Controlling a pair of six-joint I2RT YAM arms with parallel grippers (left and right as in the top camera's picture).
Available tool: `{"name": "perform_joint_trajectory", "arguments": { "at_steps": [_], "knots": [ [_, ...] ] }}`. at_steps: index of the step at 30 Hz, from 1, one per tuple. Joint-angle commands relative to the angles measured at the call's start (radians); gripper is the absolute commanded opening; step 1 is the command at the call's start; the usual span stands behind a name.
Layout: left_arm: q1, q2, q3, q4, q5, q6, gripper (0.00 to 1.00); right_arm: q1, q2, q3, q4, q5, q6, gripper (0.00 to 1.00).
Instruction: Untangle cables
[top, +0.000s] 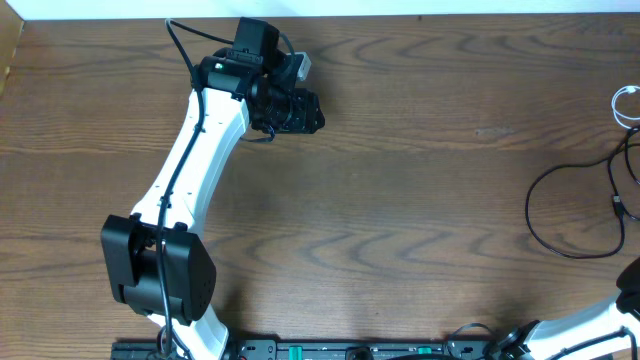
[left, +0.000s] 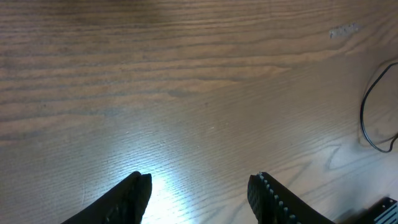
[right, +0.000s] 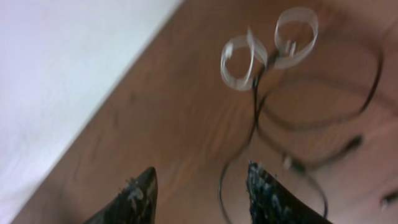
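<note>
The table (top: 400, 200) is brown wood-grain laminate, smooth with a dull sheen, and light glares off it just ahead of the left fingers (left: 134, 196). Those fingers are black, blunt wedges spread wide apart with only bare table between them; one has a ridged inner face. The left arm (top: 195, 150) has white shells and black joints and reaches toward the far side of the table, well apart from the cables. The black cable (top: 528, 208) is thin and round. It lies in loose, open curves near the table's right edge, and a bend of it shows at the right of the left wrist view. The white cable (right: 222, 63) lies at the far end of the black one, curled into two small rings that look flat and ribbon-like. The right wrist view is blurred. The right fingers (right: 264, 193), dark and speckled, are parted and hold nothing. One black strand runs between them, and I cannot tell whether it touches either.
</note>
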Motion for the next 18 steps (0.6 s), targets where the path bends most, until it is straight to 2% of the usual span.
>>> {"name": "perform_joint_trajectory", "arguments": {
  "at_steps": [1, 5, 9, 18],
  "knots": [
    [-0.001, -0.011, -0.002, -0.003, -0.013, 0.009, 0.56, 0.031, 0.048, 0.005, -0.057, 0.002, -0.064, 0.45],
    [-0.001, -0.011, -0.002, -0.003, -0.013, 0.009, 0.56, 0.087, 0.118, -0.045, -0.113, 0.063, -0.07, 0.45],
    [-0.001, -0.011, -0.002, -0.005, -0.013, 0.009, 0.56, 0.135, 0.167, -0.164, -0.085, 0.102, -0.069, 0.45],
    [-0.001, -0.011, -0.002, -0.003, -0.013, 0.009, 0.56, 0.176, 0.188, -0.54, 0.196, 0.171, 0.054, 0.4]
  ]
}}
